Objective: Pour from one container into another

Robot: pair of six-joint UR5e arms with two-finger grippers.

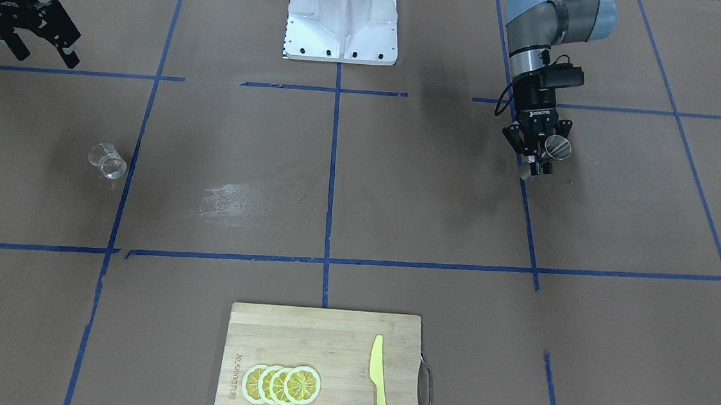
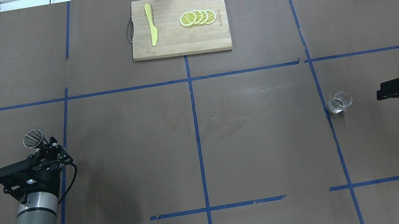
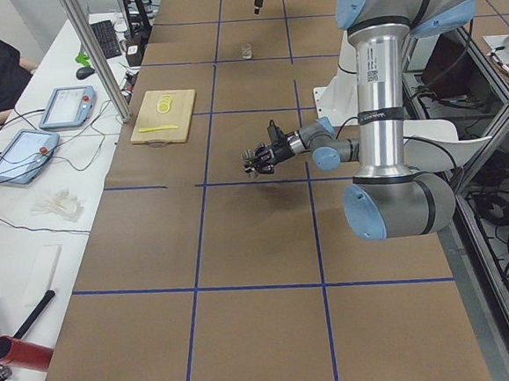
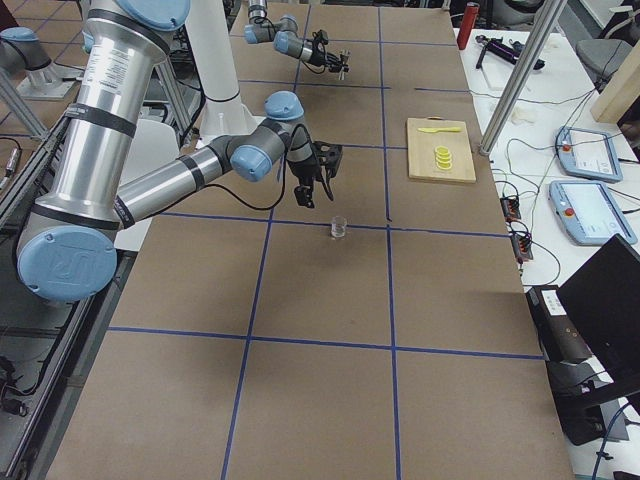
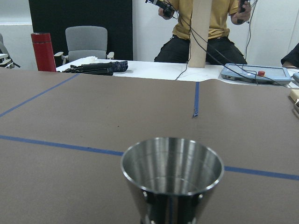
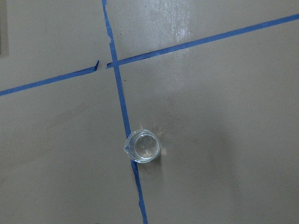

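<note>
My left gripper (image 1: 541, 157) (image 2: 46, 145) is shut on a steel cup (image 1: 558, 147) (image 2: 33, 138) and holds it near upright above the table on my left side. In the left wrist view the steel cup (image 5: 172, 173) fills the lower middle, its mouth open upward, and I cannot tell what is in it. A small clear glass beaker (image 1: 107, 161) (image 2: 339, 102) (image 6: 143, 146) stands on a blue tape line on my right side. My right gripper (image 1: 44, 50) (image 2: 382, 93) hovers open just beside and above the beaker, with nothing between its fingers.
A wooden cutting board (image 2: 172, 44) (image 1: 299, 333) lies at the far middle edge, with lemon slices (image 2: 197, 17) and a yellow knife (image 2: 152, 29) on it. The white robot base plate (image 1: 343, 17) is at the near middle. People sit beyond the table's far edge.
</note>
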